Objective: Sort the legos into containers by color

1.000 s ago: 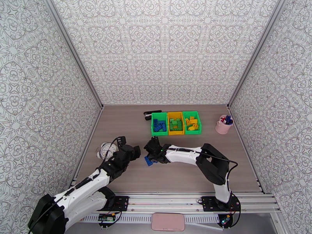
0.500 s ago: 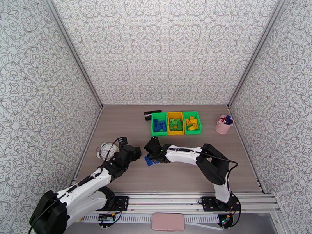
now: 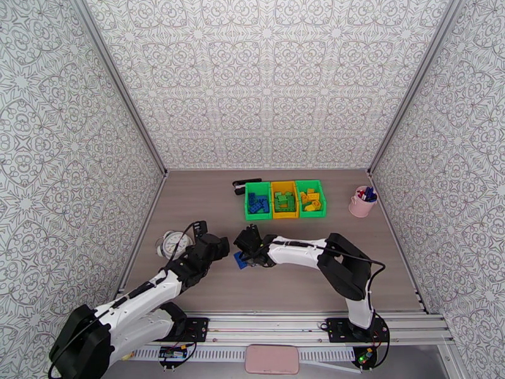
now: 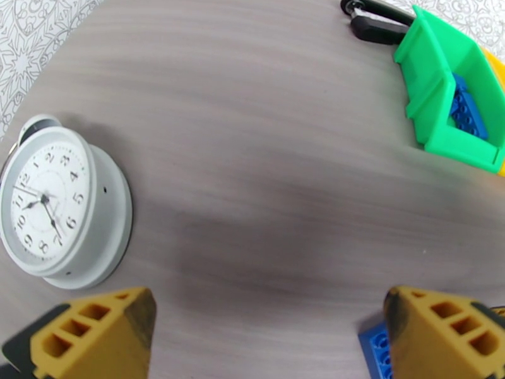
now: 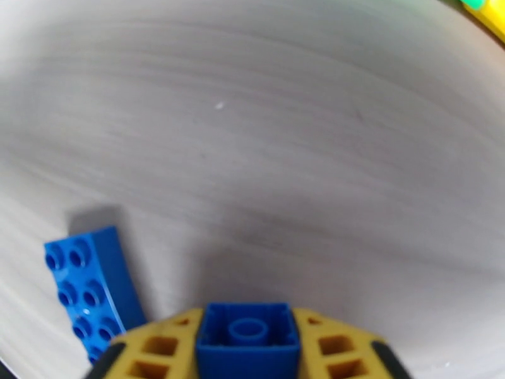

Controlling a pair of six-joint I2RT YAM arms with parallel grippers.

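In the right wrist view my right gripper (image 5: 247, 348) is shut on a small blue lego (image 5: 247, 333), low over the table. A long blue lego (image 5: 88, 288) lies flat just to its left, also seen from above (image 3: 240, 260) and at the edge of the left wrist view (image 4: 375, 348). My left gripper (image 4: 268, 311) stands open over bare table, a short way left of the right gripper (image 3: 248, 249). The containers stand in a row at the back: a green one (image 3: 247, 203) holding blue legos, a yellow one (image 3: 284, 214) holding green legos, a green one (image 3: 324, 200) holding yellow legos.
A white alarm clock (image 3: 169, 243) lies left of my left gripper, large in the left wrist view (image 4: 57, 206). A black object (image 3: 239, 185) lies behind the left green container. A pink cup with pens (image 3: 362, 203) stands at the right. Patterned walls enclose the table.
The right gripper's jaws have closed on the small blue lego. The left arm has shifted only slightly.
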